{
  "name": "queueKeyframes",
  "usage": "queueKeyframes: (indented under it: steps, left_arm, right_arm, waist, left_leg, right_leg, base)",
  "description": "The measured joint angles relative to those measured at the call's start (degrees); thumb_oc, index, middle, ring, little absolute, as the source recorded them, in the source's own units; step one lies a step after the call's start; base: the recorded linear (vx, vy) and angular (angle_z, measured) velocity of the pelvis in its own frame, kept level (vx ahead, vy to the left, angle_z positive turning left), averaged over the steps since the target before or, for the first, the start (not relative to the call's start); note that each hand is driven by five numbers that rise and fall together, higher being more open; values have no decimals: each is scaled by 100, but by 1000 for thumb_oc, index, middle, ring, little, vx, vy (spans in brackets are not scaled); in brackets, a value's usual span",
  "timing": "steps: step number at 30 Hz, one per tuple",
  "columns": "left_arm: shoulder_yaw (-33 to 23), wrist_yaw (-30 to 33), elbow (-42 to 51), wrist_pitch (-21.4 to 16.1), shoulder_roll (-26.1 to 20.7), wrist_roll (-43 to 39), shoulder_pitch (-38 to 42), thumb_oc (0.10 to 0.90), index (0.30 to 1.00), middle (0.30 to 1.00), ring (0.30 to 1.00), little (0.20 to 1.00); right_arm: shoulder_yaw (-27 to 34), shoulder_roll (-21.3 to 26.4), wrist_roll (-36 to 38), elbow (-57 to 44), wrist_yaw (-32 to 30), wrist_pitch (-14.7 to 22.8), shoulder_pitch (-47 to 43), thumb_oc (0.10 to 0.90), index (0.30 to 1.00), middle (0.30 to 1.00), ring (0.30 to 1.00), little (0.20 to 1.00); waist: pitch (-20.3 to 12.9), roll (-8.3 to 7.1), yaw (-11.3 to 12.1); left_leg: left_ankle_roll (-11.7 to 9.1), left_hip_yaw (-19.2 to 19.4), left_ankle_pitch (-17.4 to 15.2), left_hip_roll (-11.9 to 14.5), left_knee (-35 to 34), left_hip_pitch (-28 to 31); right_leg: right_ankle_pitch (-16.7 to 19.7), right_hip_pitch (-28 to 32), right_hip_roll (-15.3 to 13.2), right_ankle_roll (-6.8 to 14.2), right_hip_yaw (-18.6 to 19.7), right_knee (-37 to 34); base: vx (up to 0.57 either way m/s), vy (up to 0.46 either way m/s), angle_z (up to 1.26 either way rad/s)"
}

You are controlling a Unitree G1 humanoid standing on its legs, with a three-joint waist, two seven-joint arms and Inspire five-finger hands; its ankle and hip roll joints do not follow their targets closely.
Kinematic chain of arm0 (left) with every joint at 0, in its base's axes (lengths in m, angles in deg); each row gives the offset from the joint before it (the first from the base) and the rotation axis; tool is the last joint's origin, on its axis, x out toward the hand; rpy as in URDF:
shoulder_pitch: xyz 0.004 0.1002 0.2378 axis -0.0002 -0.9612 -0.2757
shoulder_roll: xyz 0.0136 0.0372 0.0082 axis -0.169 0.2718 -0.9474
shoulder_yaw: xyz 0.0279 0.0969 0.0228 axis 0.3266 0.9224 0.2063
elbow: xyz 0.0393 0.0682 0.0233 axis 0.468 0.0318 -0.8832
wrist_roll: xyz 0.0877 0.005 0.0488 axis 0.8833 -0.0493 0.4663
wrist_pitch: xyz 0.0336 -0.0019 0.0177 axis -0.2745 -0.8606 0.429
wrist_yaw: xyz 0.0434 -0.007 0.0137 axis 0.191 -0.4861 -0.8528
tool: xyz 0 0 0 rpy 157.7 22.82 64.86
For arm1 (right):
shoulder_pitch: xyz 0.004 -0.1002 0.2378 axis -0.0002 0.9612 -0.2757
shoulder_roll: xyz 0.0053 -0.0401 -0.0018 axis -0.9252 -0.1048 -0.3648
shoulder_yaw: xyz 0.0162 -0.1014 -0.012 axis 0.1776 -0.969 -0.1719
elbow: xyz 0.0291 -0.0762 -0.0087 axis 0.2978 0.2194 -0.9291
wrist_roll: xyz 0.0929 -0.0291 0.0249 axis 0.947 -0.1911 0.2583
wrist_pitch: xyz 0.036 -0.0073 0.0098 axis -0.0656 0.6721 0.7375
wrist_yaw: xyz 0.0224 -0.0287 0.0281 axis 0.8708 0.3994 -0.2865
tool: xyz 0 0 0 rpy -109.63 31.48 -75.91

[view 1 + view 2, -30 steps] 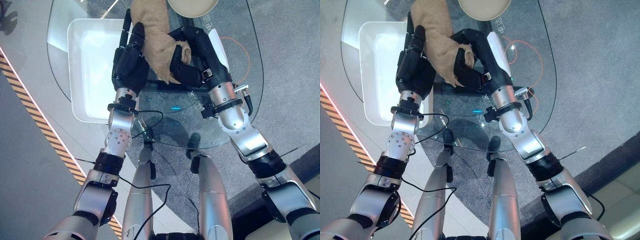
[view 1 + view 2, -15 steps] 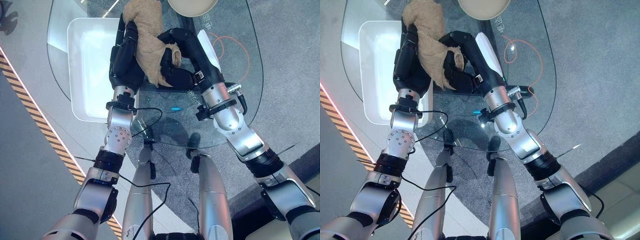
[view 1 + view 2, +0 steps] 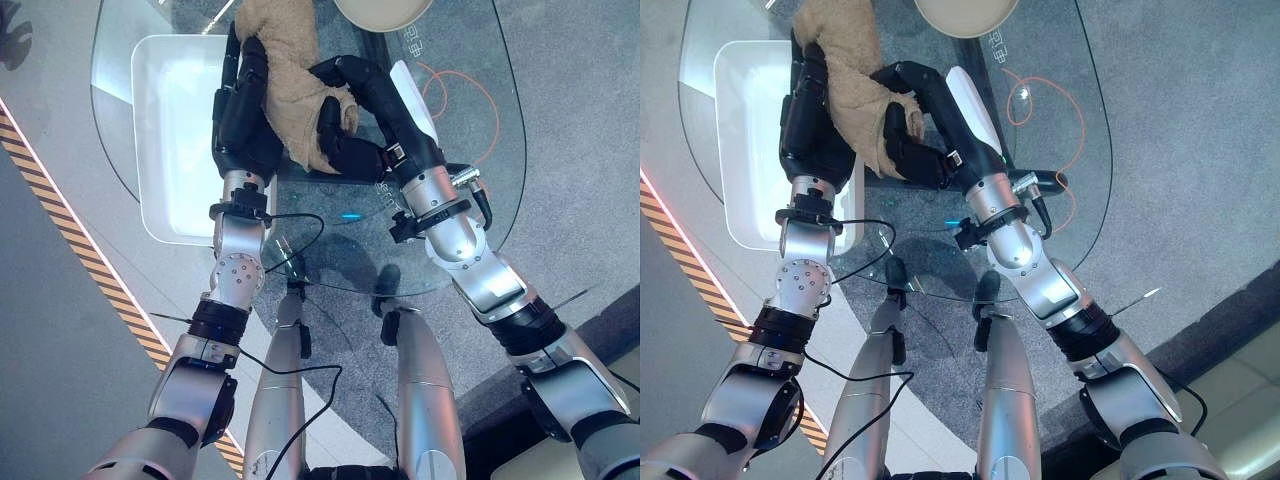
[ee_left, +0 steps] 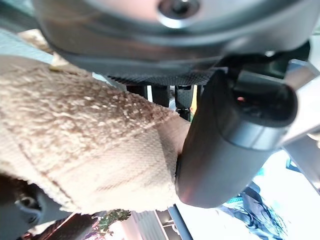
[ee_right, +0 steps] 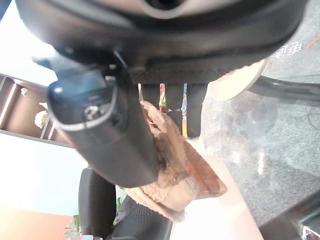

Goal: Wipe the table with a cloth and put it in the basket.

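Observation:
A tan fluffy cloth [image 3: 292, 62] hangs bunched above the far left part of the glass table [image 3: 470, 200], held between my two hands. My left hand [image 3: 243, 125] lies along the cloth's left side, its thumb [image 4: 225, 135] pressing the cloth [image 4: 85, 145] against the fingers. My right hand [image 3: 348, 148] grips the lower right of the cloth [image 5: 175, 185], thumb and fingers curled round it. The white rectangular basket [image 3: 165, 160] stands just left of the hands, on top of the glass.
A round beige dish [image 3: 385, 10] sits at the table's far edge, close to the cloth. An orange cable loop [image 3: 470, 95] lies on top of the glass at right. A yellow-black striped line [image 3: 70, 230] runs across the floor at left.
Both hands have carried the cloth left, towards the basket's right edge. The right arm has swung left with it.

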Motion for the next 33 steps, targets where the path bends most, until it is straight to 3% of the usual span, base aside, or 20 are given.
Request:
queueKeyframes:
  steps: [9,25,33]
  left_arm:
    - [21,464,0,-669,141,174,25,100,300,300,300,200]
    - [-87,1366,0,-1316,216,669,26,100,300,300,300,200]
    - [-96,1659,0,-1375,220,990,27,100,300,300,300,200]
  right_arm:
    - [132,-11,3,4,-74,6,-70,800,900,900,900,900]
    - [182,-12,1,6,-119,5,-148,800,900,900,900,900]
    - [182,-19,-3,7,-203,5,-148,800,900,900,900,900]
  waist:
    - [0,0,25]
    - [0,-1,50]
    - [-1,-2,54]
  left_leg:
    - [-1,-8,1,1,0,-50]
    - [-2,-16,17,-2,-1,-61]
    - [-3,-18,18,-2,-4,-64]
  right_leg:
    - [0,-51,2,0,-3,5]
    - [1,-60,0,-1,-8,13]
    - [1,-62,-2,-1,-11,13]
  base:
    - [0,0,0]
    - [0,0,0]
    - [0,0,0]
